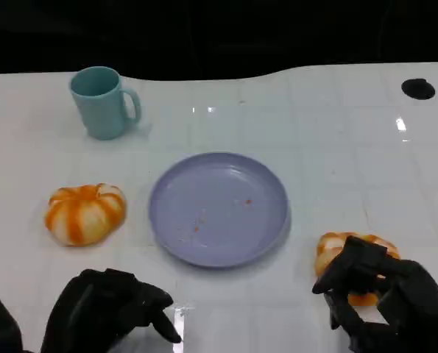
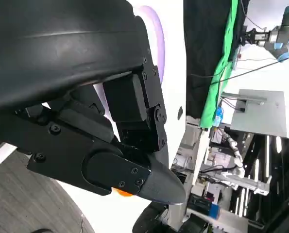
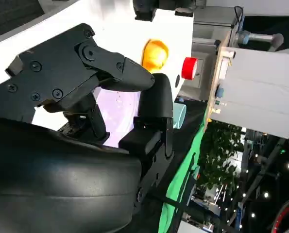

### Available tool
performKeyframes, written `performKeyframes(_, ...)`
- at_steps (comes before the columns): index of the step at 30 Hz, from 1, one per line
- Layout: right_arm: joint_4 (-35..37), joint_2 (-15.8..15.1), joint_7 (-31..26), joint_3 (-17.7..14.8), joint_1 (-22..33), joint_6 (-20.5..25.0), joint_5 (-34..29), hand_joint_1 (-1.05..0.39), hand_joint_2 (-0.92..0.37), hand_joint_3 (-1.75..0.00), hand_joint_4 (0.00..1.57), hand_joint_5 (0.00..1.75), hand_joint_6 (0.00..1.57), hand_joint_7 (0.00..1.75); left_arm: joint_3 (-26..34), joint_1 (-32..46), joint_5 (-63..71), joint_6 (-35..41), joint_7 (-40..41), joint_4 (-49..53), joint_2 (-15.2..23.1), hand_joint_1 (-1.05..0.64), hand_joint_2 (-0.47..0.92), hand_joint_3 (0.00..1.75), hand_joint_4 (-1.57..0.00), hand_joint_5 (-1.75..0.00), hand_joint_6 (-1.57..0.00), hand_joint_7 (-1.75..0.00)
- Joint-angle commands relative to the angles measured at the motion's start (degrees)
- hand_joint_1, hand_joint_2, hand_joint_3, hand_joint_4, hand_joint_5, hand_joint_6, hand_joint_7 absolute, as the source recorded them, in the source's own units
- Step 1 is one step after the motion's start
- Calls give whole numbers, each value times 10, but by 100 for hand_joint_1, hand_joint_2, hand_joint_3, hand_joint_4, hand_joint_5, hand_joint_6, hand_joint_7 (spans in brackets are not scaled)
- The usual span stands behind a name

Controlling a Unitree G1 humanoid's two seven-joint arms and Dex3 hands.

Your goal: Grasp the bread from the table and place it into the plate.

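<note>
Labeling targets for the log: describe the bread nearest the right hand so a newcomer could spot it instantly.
Start at the lavender plate in the middle of the white table. Toward the near edge on the robot's right lies an orange-and-white striped bread, partly covered by the black right hand. The other bread lies uncovered on the plate's opposite side, below the teal mug.

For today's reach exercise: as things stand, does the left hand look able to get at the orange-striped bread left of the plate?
Probably yes. The left hand is raised above the table just in front of that bread, holding nothing, with bare table between them. The plate and mug stand off to the side and behind.
</note>
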Motion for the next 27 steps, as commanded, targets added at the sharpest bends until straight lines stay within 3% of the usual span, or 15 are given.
performKeyframes(1,-3,-7,-3,-7,-1,-3,2,-29,-59,-98,81,175,67,140,4,2,1,1,5,-2,9,-94,84,0,-130,-82,-157,0)
performKeyframes(9,-8,-9,4,-7,0,8,13,-27,-59,-97,80,175,66,139,4,0,1,-1,4,2,6,-94,83,0,-131,-82,-157,-1)
performKeyframes(12,-8,-7,2,-9,-2,1,14,-29,-67,-80,75,175,70,116,3,0,3,-3,4,3,7,-95,84,0,-130,-82,-157,-1)
performKeyframes(13,-7,-7,0,-10,-3,-2,14,-31,-74,-64,70,169,70,102,3,0,3,-3,4,3,7,-95,84,0,-130,-82,-157,-1)
performKeyframes(15,-10,-11,3,-11,-8,-6,13,-33,-82,-47,65,162,70,89,4,-1,1,-3,2,3,7,-94,84,0,-130,-82,-157,-1)
performKeyframes(18,-9,-21,0,-14,-18,-19,-5,-36,-90,-28,56,144,65,81,4,-1,1,-3,2,3,7,-94,84,0,-130,-83,-157,-1)
performKeyframes(24,-36,-71,-10,-20,-29,-11,-83,-47,-92,-24,46,109,56,71,5,1,2,2,7,0,8,-94,84,0,-130,-84,-157,-1)
performKeyframes(27,-46,-93,-34,-26,-34,-30,-150,-53,-92,-22,46,77,54,51,5,2,1,1,5,-1,8,-94,84,0,-130,-84,-157,-1)
